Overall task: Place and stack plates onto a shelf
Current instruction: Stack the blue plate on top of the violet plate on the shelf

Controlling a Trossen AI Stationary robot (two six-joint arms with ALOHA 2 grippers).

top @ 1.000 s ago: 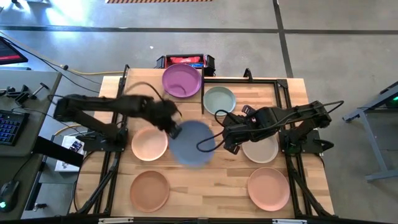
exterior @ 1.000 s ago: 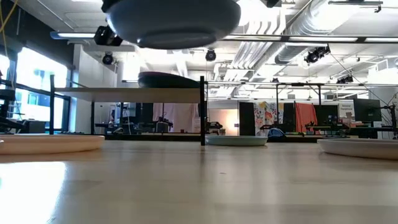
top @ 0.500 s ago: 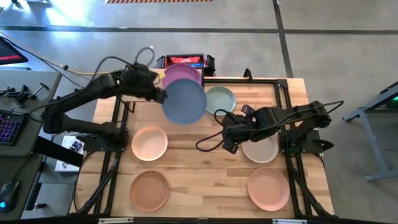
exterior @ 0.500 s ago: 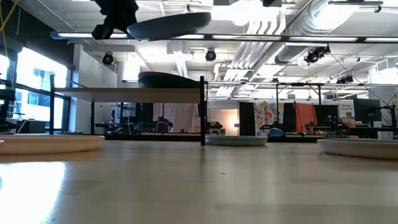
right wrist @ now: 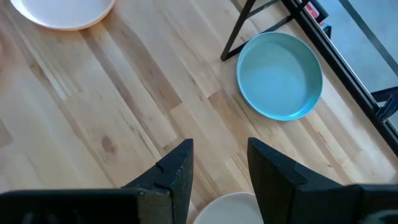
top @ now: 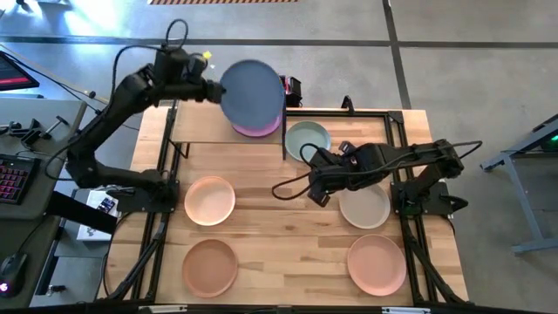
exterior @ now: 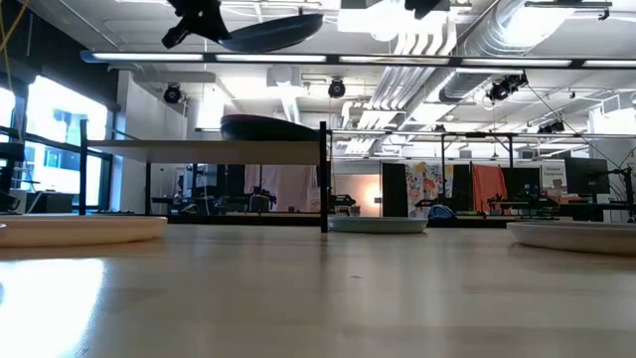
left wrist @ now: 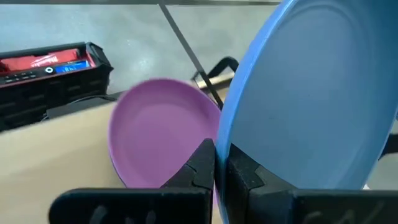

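My left gripper (top: 214, 90) is shut on a blue plate (top: 253, 91) held high over the shelf (top: 200, 129) at the table's far left. A purple plate (left wrist: 158, 134) rests flat on the shelf board, right under the blue one. In the low view the blue plate (exterior: 268, 33) hangs well above the purple plate (exterior: 270, 127). My right gripper (top: 316, 194) hovers open over the table's middle, between a pale grey-green plate (top: 308, 139) and a beige plate (top: 364, 208); nothing is between its fingers (right wrist: 177, 168). My left gripper pinches the blue plate's rim (left wrist: 225, 149) on the side toward the table's left, one finger (left wrist: 202, 165) on each face. The fingers slant down from the left. The plate is lifted clear, nearly level with a slight tilt, above the purple plate.
A peach plate (top: 209, 200), a terracotta plate (top: 209, 266) and a salmon pink plate (top: 377, 263) lie flat on the table's near half. A black crate with red contents (left wrist: 46, 62) sits beyond the shelf. The shelf's black post (exterior: 324, 177) stands at its right end.
My left gripper has swung the blue plate from over the table's middle up and toward the far edge, ending above the purple plate on the shelf. The plate stayed in the hold throughout.
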